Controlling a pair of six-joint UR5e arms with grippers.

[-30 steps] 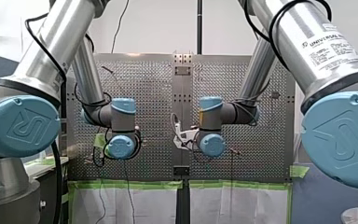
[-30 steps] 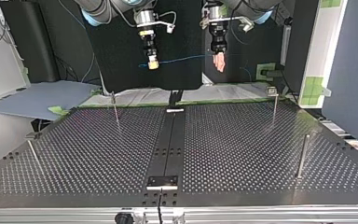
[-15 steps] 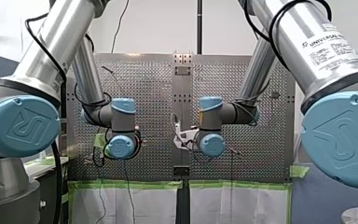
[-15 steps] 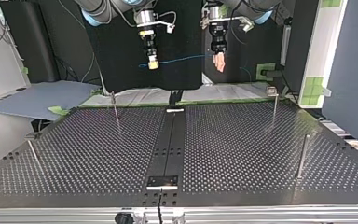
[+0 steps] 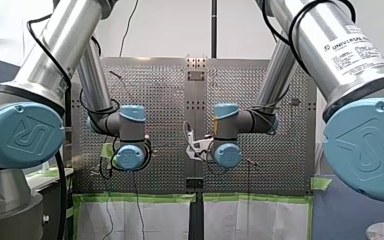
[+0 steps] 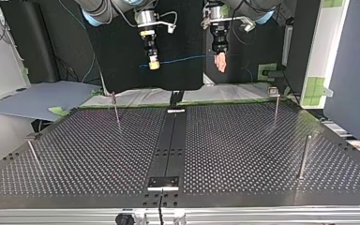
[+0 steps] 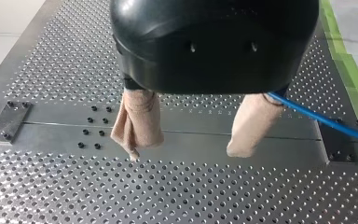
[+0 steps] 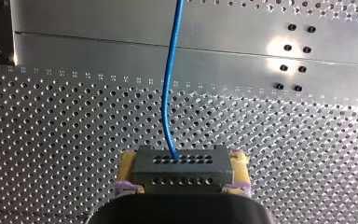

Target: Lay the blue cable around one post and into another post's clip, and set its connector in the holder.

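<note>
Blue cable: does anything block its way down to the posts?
Nothing visible does. The thin blue cable hangs above the perforated metal table; only open air separates it from the slim metal posts.

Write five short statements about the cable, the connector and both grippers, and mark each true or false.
1. My right gripper is shut on the connector. True.
2. The blue cable is looped around a post. False: it runs through the air between the two grippers, touching no post.
3. My left gripper has its fingers apart with nothing between them. True; the cable passes beside one finger.
4. The connector lies on the table. False: it is held above the table, clamped between yellow pads.
5. The cable leaves the connector on the side facing away from my right gripper. True.
</note>
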